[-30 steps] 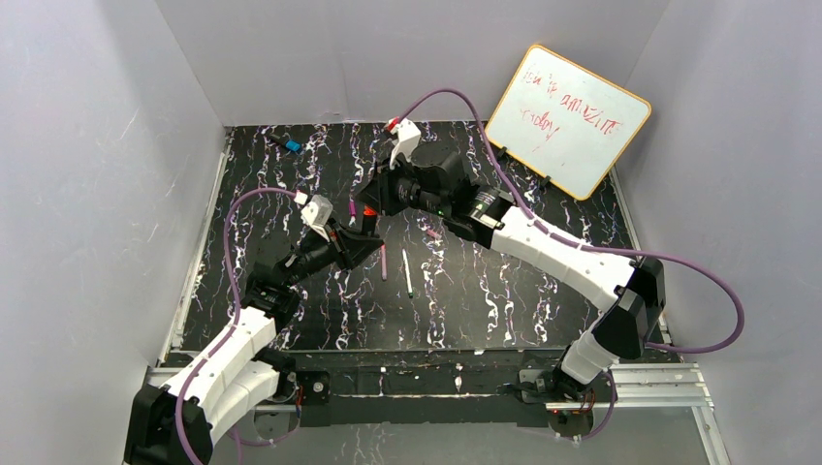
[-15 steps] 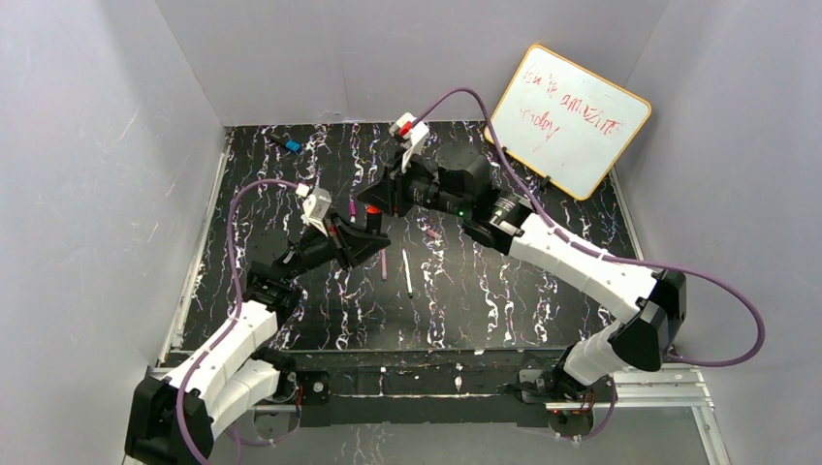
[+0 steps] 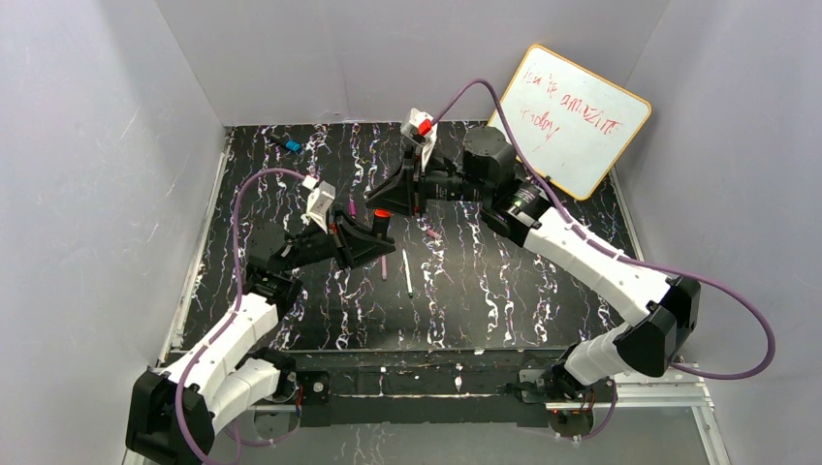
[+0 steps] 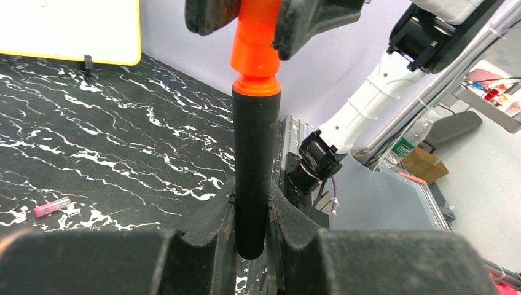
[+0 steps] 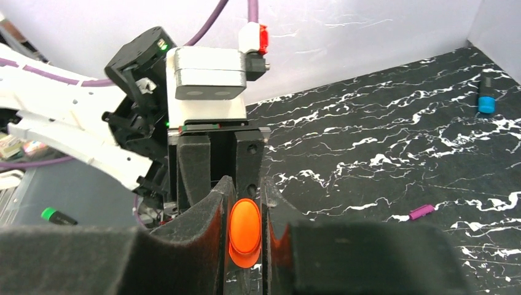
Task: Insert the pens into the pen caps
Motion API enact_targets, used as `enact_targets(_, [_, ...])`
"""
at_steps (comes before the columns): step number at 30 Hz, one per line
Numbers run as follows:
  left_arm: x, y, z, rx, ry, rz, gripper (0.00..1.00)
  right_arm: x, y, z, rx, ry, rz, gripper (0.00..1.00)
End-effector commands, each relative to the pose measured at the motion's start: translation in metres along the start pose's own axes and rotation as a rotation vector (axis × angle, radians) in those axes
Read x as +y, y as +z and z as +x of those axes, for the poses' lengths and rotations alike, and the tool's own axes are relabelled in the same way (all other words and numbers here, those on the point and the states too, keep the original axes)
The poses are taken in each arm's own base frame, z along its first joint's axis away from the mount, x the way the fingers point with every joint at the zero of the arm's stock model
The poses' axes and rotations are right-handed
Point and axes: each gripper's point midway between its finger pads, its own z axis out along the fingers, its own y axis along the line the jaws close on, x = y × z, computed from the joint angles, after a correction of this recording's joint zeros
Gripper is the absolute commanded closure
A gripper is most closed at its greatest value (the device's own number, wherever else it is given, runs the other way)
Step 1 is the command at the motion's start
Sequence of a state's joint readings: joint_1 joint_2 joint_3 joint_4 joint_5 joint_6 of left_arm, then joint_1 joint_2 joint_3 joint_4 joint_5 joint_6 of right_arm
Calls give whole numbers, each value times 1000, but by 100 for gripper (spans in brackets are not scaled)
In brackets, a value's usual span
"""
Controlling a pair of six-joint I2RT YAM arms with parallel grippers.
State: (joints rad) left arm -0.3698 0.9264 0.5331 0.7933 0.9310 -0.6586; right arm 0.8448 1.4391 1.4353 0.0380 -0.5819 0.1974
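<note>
My left gripper [image 4: 253,206] is shut on the short thick black pen [image 4: 255,166] and holds it upright by its lower end. The stubby orange cap [image 4: 255,46] sits in line on the pen's top end. My right gripper [image 5: 245,206] is shut on that orange cap [image 5: 245,232]. In the top view the two grippers meet mid-table around the orange cap [image 3: 382,212]. The thin pink pen [image 3: 384,263] and the thin white pen [image 3: 407,273] lie on the table just in front of them. A pale pink cap [image 3: 431,233] lies to the right, a magenta cap [image 3: 352,207] to the left.
A whiteboard [image 3: 567,121] with red scribbles leans at the back right. A black marker with a blue end [image 3: 289,144] lies at the back left. Grey walls close in the dark marbled table [image 3: 523,291] on three sides.
Both grippers have drifted a little to the right together. The right arm has swung out further right, and the left arm has risen a little. Both grips are unchanged.
</note>
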Motion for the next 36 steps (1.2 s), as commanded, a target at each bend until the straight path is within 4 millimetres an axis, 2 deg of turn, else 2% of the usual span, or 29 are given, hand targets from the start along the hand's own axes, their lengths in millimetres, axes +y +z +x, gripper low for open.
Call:
enact_targets(1, [-19,5,-49,-114,118,32,100,36,-8,20,115,43,-176,99])
enact_targets(8, [-10,7,-59,-157,141,-14,100,44,-11,28,90,94,-210,99])
enact_targets(22, [3,16,-96,-235,276,-75,100,68,2,70,162,175,-236,99])
enact_targets(30, [-4,27,-118,-212,360,-12,100,78,2,100,251,202,-257,99])
enact_targets(36, [-12,16,-136,-177,395,31,100,78,-7,120,343,193,-254,99])
